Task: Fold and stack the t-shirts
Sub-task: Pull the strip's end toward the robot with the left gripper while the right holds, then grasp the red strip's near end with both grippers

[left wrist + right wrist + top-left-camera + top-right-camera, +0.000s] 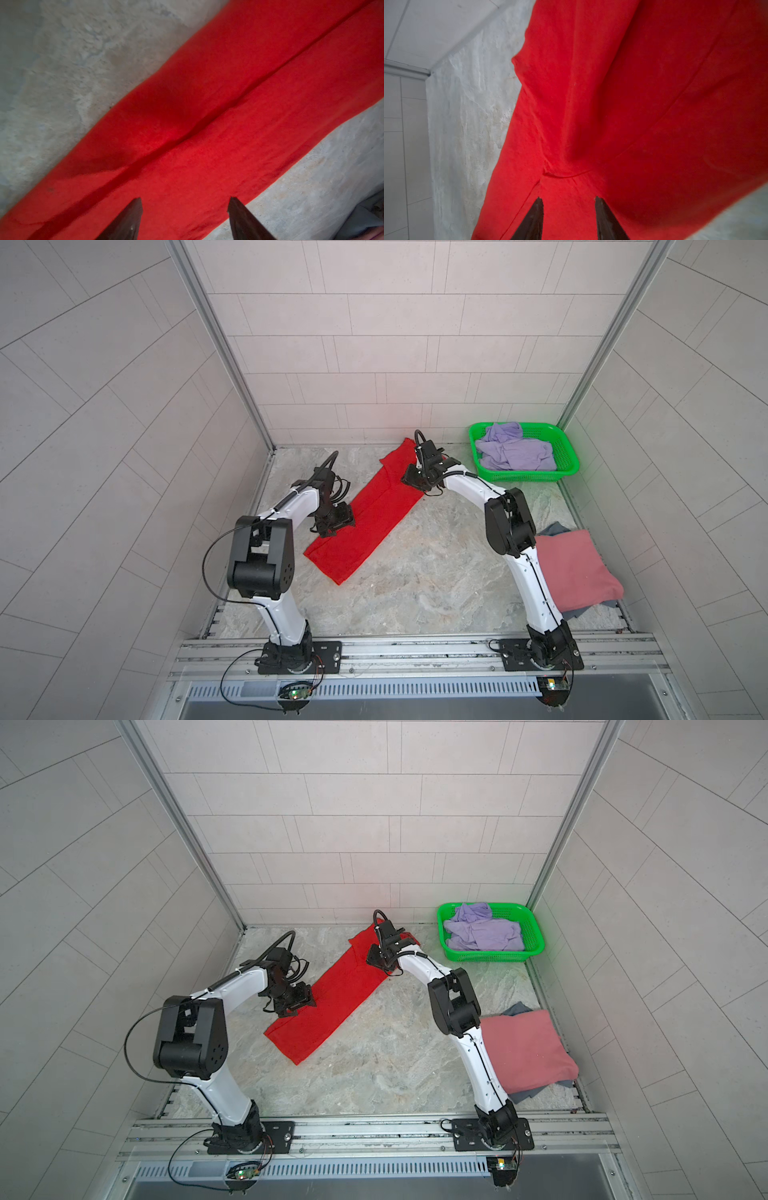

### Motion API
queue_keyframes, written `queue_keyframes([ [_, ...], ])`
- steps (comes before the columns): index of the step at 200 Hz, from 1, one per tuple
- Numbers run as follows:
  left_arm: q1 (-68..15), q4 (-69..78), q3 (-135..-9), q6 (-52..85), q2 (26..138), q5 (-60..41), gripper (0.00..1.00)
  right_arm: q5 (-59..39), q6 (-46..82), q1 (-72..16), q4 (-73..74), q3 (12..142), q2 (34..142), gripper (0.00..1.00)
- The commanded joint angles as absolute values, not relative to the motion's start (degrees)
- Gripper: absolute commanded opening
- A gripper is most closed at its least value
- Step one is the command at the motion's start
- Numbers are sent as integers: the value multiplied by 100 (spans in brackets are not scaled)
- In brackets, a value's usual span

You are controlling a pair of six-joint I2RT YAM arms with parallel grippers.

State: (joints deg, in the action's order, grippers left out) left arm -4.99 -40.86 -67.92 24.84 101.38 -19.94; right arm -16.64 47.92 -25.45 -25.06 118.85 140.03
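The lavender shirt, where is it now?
In both top views the lavender shirt lies crumpled inside the green basket in the far right corner.

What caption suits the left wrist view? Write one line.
Open left gripper over the lengthwise-folded red shirt on the marbled table.
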Motion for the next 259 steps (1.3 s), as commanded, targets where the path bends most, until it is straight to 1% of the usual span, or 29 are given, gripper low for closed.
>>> queue_keyframes([
  [1,-484,-3915,-6376,2691,10035,-1766,73,-1642,4755,-2400,-2862,12223,14517,42],
  [22,-547,-3795,-5739,2933,9887,-1739,72,-1910,4631,-2305,-3307,12802,14991,41],
  [37,-758,-3626,-5206,3128,9665,-1836,72,-2169,4584,-2221,-3312,13105,15263,42],
  [54,-1242,-3377,-4695,3494,9453,-1965,72,-2435,4578,-2120,-2983,13356,15546,42],
  [69,-1843,-3132,-4465,3905,9379,-2193,72,-2626,4761,-2037,-2348,13479,15769,42],
  [85,-2683,-3007,-4547,4346,9348,-2216,72,-2846,4921,-1940,-1828,13689,15966,43],
  [101,-3237,-3093,-4856,4576,9295,-2071,72,-3047,5113,-1824,-1477,13860,16079,44],
  [120,-3360,-3453,-5253,4666,9040,-1721,72,-3238,5050,-1704,-1235,13826,15868,44],
  [138,-3307,-3765,-5624,4548,8731,-1405,72,-3367,4695,-1636,-1198,13597,15361,44],
  [151,-3275,-3962,-5914,4471,8504,-1318,73,-3507,4552,-1570,-1114,13186,14806,44],
  [159,-3233,-4045,-6106,4410,8363,-1441,73,-3661,4600,-1519,-776,12778,14407,45],
  [180,-3179,-4387,-6518,4331,8021,-1234,73,-3665,4961,-1420,247,11363,13224,49],
  [197,-3004,-4609,-6483,4184,7824,-1024,73,-3604,5480,-1406,932,9920,12227,51],
  [211,-2639,-4648,-6248,3867,7734,-1315,73,-3692,5635,-1449,783,8953,11546,52],
  [239,-1709,-4745,-5870,3215,7750,-2437,72,-3751,5419,-1572,-192,7223,10260,55],
  [259,-1465,-4864,-5819,2754,7944,-2899,72,-4155,5296,-1795,-595,6273,9534,59],
])
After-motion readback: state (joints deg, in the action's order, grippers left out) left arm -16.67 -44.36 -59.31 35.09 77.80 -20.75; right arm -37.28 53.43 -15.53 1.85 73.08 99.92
